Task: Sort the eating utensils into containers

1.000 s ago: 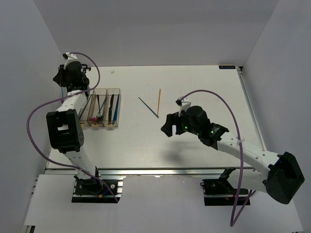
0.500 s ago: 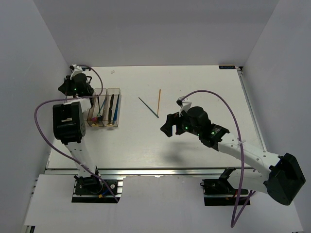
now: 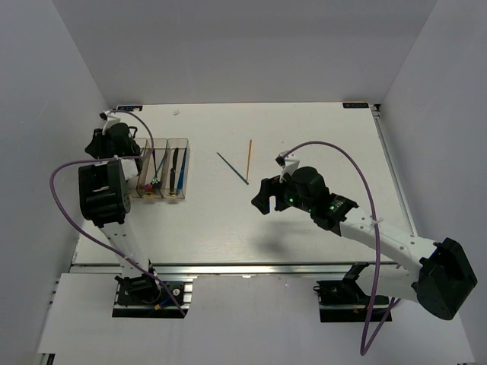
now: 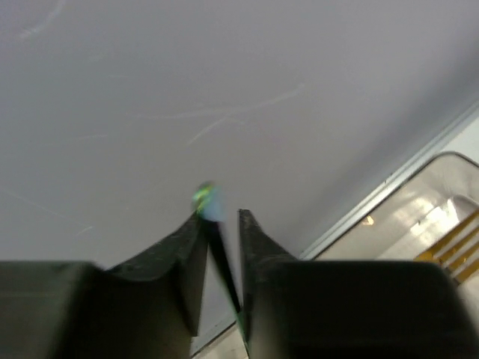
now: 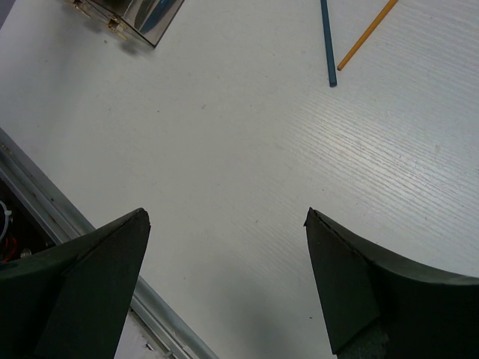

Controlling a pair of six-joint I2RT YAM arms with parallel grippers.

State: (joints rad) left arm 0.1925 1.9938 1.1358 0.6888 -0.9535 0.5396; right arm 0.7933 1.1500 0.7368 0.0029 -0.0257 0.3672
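My left gripper [image 3: 114,141] is at the table's far left, beside the row of clear containers [image 3: 160,169]. In the left wrist view it [image 4: 222,217] is opening around a thin dark utensil [image 4: 218,250] with a blurred green-blue tip, in front of the grey wall. The containers hold several dark, blue and gold utensils. A blue stick [image 3: 232,167] and an orange stick [image 3: 249,156] lie loose mid-table; both also show in the right wrist view, the blue [image 5: 328,45] and the orange [image 5: 367,34]. My right gripper [image 3: 263,200] is open and empty, above bare table near them.
A clear container's rim [image 4: 441,217] with gold utensils inside shows at the right of the left wrist view. A container corner [image 5: 135,15] is at the top left of the right wrist view. The table's metal front rail [image 5: 67,224] runs past my right gripper.
My left wrist has shifted and turned at the far left by the containers, now letting go of the thin utensil. The right arm has not moved.
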